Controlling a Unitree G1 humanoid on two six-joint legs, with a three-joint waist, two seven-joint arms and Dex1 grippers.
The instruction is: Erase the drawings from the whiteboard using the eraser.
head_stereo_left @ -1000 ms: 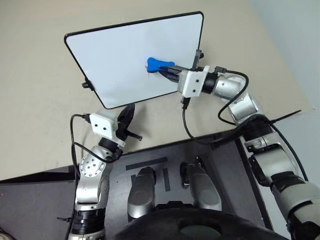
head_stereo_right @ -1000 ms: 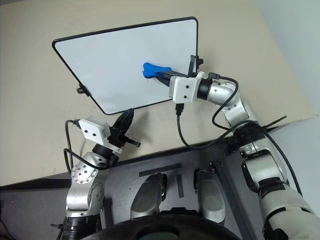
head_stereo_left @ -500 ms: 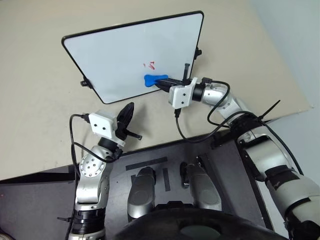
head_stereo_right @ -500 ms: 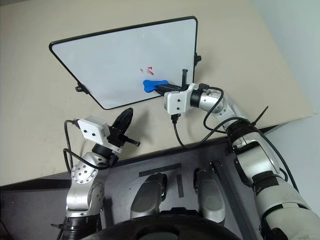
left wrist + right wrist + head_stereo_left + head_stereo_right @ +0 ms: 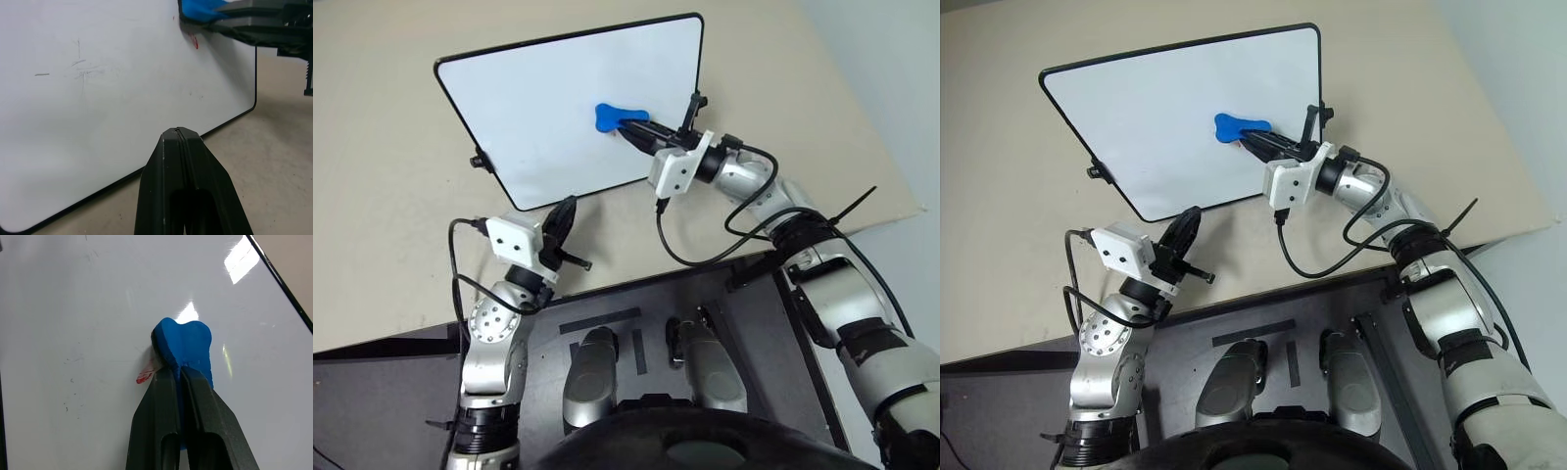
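Nearest of all, the left gripper (image 5: 570, 209), two smooth black tapering fingers pressed together with nothing between them, hangs above the matte beige tabletop (image 5: 391, 245), just off the near edge of the whiteboard (image 5: 538, 108). Its white boxy wrist housing carries a looped black cable. Beyond it lies the large rectangular whiteboard itself, a glossy white surface in a thin black frame with rounded corners and small black knobs on its sides; it stands upright on the beige table, turned at a slant. Faint grey smudges and hairline marks show on its sheen in the left wrist view. At the far right part of the board, the right gripper (image 5: 634, 125) reaches in from the right side, its slim black fingers clamped tight on the eraser (image 5: 611, 117), a small bright blue bone-shaped piece with a narrow waist and wider rounded ends. One flared end sticks out past the fingertips and lies against the board's surface. Just beside that end, partly tucked under it, is the drawing (image 5: 143, 377), a short red marker smear, tiny against the white expanse. A bright glare patch sits on the board near its far corner.
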